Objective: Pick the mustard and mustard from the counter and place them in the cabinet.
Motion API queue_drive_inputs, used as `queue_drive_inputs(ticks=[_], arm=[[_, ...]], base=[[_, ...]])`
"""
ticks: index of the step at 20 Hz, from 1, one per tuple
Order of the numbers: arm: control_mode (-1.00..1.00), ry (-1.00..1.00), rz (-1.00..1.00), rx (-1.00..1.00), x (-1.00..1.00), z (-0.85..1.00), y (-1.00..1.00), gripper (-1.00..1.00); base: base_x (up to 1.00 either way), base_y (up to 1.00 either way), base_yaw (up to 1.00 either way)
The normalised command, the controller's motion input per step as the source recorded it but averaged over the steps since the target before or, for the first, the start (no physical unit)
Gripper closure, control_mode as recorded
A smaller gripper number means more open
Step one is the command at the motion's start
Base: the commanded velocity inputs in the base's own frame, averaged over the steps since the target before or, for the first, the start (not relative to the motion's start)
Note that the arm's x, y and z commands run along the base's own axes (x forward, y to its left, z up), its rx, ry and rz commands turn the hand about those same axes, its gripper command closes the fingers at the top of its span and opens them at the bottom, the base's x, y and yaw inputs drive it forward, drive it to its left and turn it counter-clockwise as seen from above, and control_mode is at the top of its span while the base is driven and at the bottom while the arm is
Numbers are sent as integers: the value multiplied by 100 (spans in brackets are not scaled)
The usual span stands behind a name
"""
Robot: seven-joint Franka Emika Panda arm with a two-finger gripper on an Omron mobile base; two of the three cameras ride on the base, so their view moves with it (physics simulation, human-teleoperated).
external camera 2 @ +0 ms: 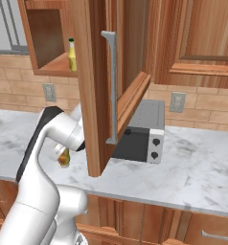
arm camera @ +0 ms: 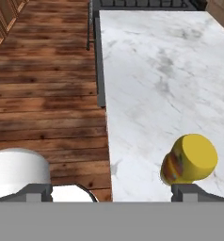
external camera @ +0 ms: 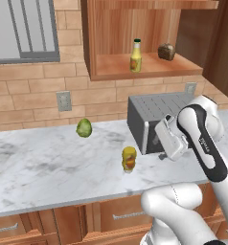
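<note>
While the slim mustard (external camera: pixel 136 56) already stands in the cabinet (external camera: pixel 149 67), I see from the left the stubby mustard (external camera: pixel 129 159) upright on the counter (external camera: pixel 49 167), at nine o'clock of my empty, wide-open gripper (external camera: pixel 165 125). Hand view: bottle at one o'clock above my right fingertip (arm camera: pixel 188 190).

Even bright rendered light; soft faint shadows; slightly blurry, no glare.

A home kitchen: a white-and-grey marbled stone bench (external camera: pixel 49 167) runs below a tan brick backsplash (external camera: pixel 29 91), with reddish-brown wooden wall cabinets (external camera: pixel 135 38), a grey boxy toaster oven (external camera: pixel 149 119) and low wooden drawers (external camera: pixel 120 215).
</note>
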Motion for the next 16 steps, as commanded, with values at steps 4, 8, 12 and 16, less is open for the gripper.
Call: queue_drive_inputs(ticks=[4, 8, 12, 16], arm=[[-100, 0, 8, 0, 0, -9, 0, -100], [-100, 0, 4, 0, 0, -4, 0, -100], [-100, 0, 1, 0, 0, 0, 1, -100], [-100, 0, 0, 0, 0, 0, 14, -100]], base=[[0, 0, 0], [0, 0, 0], [0, 0, 0], [0, 0, 0]])
